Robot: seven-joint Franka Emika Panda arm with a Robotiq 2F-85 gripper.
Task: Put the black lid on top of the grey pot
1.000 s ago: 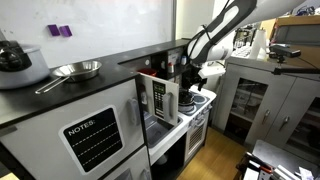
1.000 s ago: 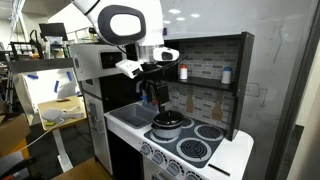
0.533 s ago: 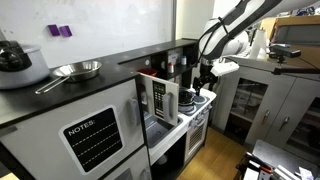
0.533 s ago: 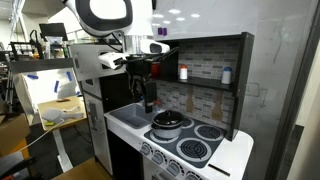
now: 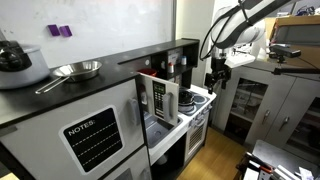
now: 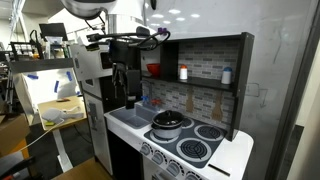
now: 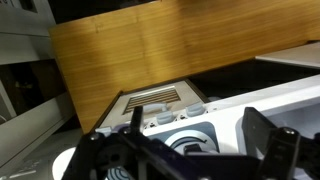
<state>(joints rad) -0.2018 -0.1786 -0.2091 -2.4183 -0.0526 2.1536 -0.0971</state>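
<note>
The pincer (image 6: 127, 97) is seen hanging from the arm beside the toy kitchen (image 6: 232, 95), up at the level of its shelf (image 6: 190, 82) and well apart from the cookware. In the wrist view its two fingers (image 7: 262, 138) are spread wide and nothing is held between them. The wooden floor (image 7: 150, 50) fills the upper part of that view, and a burner (image 7: 193, 143) is glimpsed in the gap.

The grey pot (image 6: 168, 127) is set on the near left burner of the stove (image 6: 200, 148). The black lid (image 6: 168, 117) is seen resting on top of it (how squarely it sits cannot be told at this size).

In an exterior view, a metal pan (image 5: 76, 70) is laid on the black counter (image 5: 100, 85), far from the pincer.
</note>
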